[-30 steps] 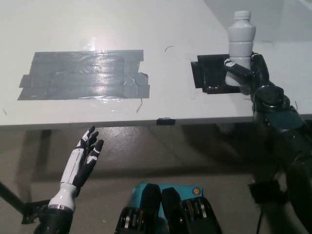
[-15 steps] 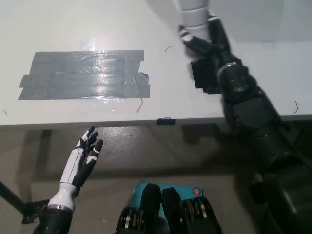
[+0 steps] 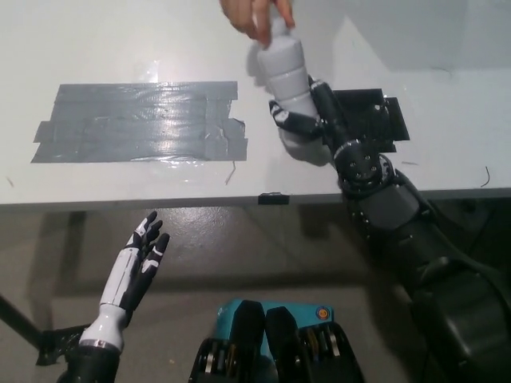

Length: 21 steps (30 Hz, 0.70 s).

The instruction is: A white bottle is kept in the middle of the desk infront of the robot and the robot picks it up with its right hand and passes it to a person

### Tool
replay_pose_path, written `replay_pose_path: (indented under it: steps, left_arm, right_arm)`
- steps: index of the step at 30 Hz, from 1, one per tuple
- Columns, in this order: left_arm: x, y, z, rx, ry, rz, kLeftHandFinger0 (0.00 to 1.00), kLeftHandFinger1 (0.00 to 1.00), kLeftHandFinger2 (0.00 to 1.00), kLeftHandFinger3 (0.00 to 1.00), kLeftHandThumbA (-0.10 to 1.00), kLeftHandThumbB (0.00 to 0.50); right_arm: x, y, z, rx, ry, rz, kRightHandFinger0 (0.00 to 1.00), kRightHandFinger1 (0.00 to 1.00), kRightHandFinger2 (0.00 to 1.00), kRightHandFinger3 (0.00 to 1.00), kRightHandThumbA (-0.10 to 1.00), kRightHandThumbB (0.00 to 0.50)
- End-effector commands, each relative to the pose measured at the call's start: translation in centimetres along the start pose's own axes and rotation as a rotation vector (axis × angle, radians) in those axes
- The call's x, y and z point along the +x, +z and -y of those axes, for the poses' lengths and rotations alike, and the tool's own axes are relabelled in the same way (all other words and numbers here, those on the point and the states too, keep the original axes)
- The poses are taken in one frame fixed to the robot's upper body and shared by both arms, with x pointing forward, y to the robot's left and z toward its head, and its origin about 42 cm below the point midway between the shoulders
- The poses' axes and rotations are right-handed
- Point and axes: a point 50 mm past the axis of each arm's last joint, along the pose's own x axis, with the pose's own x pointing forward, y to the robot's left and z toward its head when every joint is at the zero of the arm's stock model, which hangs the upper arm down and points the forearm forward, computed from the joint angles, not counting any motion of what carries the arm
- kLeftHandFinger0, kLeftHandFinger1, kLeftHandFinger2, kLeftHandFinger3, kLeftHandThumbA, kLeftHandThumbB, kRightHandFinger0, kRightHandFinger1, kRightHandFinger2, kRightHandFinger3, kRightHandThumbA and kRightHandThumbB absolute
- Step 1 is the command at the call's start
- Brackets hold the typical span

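Gripping the white bottle [image 3: 286, 76] around its lower half, the right hand [image 3: 307, 124] has its black fingers wrapped round the body, w/ the bottle lifted clear of the desk [image 3: 120, 40] and tilted, top leaning toward the far side. At the top edge of the view a person's hand [image 3: 254, 16] closes on the bottle's neck/cap, so both hands are on it at once. Bottle sits over the desk's middle, just right of the tape patch.

Surface: pale grey-white desk, matte, w/ a soft shadow at the upper right. Left-centre there is a big patch of grey tape [image 3: 140, 121], several overlapping strips, shiny and wrinkled, w/ ragged ends. Right of centre a smaller patch of black tape [image 3: 375, 118] lies flat, partly behind the right arm. A small black clip or tab [image 3: 272, 198] sits on the desk's near edge. A few thin dark curls, maybe thread or wire, lie on the desk; too small to tell.

Below the edge: dim brownish floor.

Left hand [image 3: 142, 259] rests below the desk edge at lower left, fingers spread apart, holding nothing.

Labels/writing: none readable on bottle, tape or desk.
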Motion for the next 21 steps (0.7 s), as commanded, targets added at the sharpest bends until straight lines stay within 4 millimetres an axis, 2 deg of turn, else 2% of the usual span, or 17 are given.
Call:
replay_pose_path:
  steps: [1,4,6,9,10,14,18,19,20,21]
  left_arm:
    - [-0.2,0.9,-0.3,0.021,-0.002,0.039,1.00,1.00,1.00,1.00,0.86,0.023]
    - [-0.3,0.8,-0.4,0.023,0.000,0.034,1.00,1.00,1.00,1.00,0.82,0.026]
    - [-0.6,0.6,-0.2,0.022,-0.004,0.028,1.00,1.00,1.00,1.00,0.78,0.001]
    - [-0.2,0.7,-0.3,0.032,-0.008,0.031,1.00,1.00,1.00,1.00,0.80,0.025]
    - [-0.6,0.6,-0.3,0.030,-0.009,0.025,1.00,1.00,1.00,1.00,0.80,0.005]
    - [-0.4,0.6,-0.3,0.030,-0.005,0.030,1.00,1.00,1.00,1.00,0.77,0.001]
    - [-0.8,0.4,-0.2,0.036,-0.009,0.019,1.00,1.00,1.00,1.00,0.76,0.000]
    - [-0.8,0.4,-0.2,0.037,-0.011,0.017,1.00,1.00,1.00,1.00,0.76,0.000]
    - [-0.8,0.4,0.0,0.040,-0.014,0.014,1.00,1.00,1.00,1.00,0.76,0.000]
    - [-0.8,0.3,0.0,0.041,-0.014,0.012,1.00,1.00,1.00,1.00,0.74,0.000]
  right_arm:
    - [1.1,3.0,1.5,0.000,-0.042,0.040,0.06,0.52,0.83,0.78,-0.10,0.161]
    - [1.3,3.5,1.6,0.012,-0.037,0.040,0.05,0.51,0.85,0.82,-0.10,0.155]
    - [1.4,4.1,1.6,0.004,-0.038,0.054,0.05,0.51,0.86,0.84,-0.10,0.154]
    - [1.7,5.5,1.6,-0.003,-0.040,0.097,0.04,0.51,0.86,0.82,-0.10,0.159]
    - [1.7,5.9,1.2,0.007,-0.032,0.106,0.03,0.51,0.85,0.83,-0.10,0.167]
    - [1.8,7.6,0.5,0.005,-0.022,0.160,0.01,0.50,0.82,0.81,-0.10,0.173]
    - [1.6,7.6,0.1,0.027,-0.015,0.174,0.06,0.50,0.82,0.78,-0.10,0.194]
    - [1.6,7.7,0.1,0.009,-0.031,0.184,0.28,0.66,0.90,0.79,-0.04,0.227]
    - [1.5,7.6,0.2,0.009,-0.034,0.191,0.42,0.77,1.00,0.91,0.02,0.231]
    - [1.5,7.5,0.2,0.011,-0.029,0.197,0.69,1.00,1.00,1.00,0.17,0.284]
